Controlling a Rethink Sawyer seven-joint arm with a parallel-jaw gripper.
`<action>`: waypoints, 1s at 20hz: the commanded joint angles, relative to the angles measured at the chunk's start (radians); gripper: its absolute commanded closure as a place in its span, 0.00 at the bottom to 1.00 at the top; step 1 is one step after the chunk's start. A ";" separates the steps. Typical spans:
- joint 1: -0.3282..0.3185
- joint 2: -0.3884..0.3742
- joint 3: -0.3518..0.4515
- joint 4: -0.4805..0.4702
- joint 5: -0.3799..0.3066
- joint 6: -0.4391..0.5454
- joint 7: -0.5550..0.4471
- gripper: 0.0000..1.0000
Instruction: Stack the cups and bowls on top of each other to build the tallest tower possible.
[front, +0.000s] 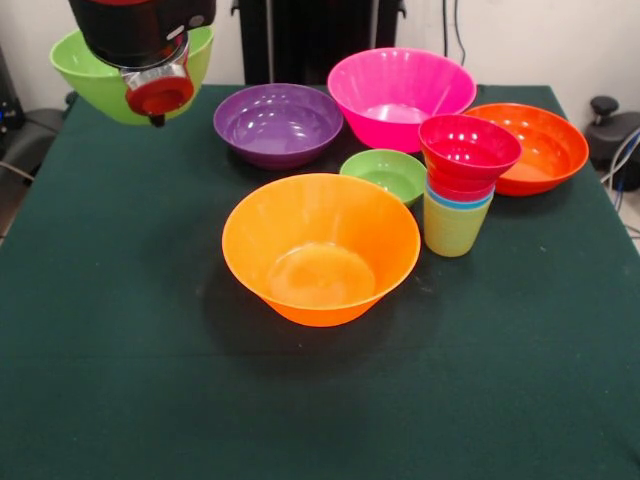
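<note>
The tower (462, 185) stands right of centre: a yellow-green cup (450, 228) lowest, a blue cup (460, 201) nested in it with only its rim showing, then red pieces topped by a small red bowl (468, 150). My gripper (157, 118) is at the far left corner, in front of a lime green bowl (95, 80). It holds that bowl above the table. Loose bowls: big orange (320, 245), small green (385, 172), purple (278, 122), pink (400, 95), red-orange (535, 145).
The table has a dark green cloth (120, 380). The robot's black pedestal (300, 40) stands behind the far edge. Dark gear and cables (615, 135) lie off the table's right side.
</note>
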 joint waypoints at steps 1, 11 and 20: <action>0.066 0.074 0.099 -0.154 0.052 0.181 0.014 1.00; 0.121 0.165 0.070 -0.334 0.138 0.317 0.157 1.00; 0.191 0.243 -0.001 -0.517 0.160 0.463 0.239 1.00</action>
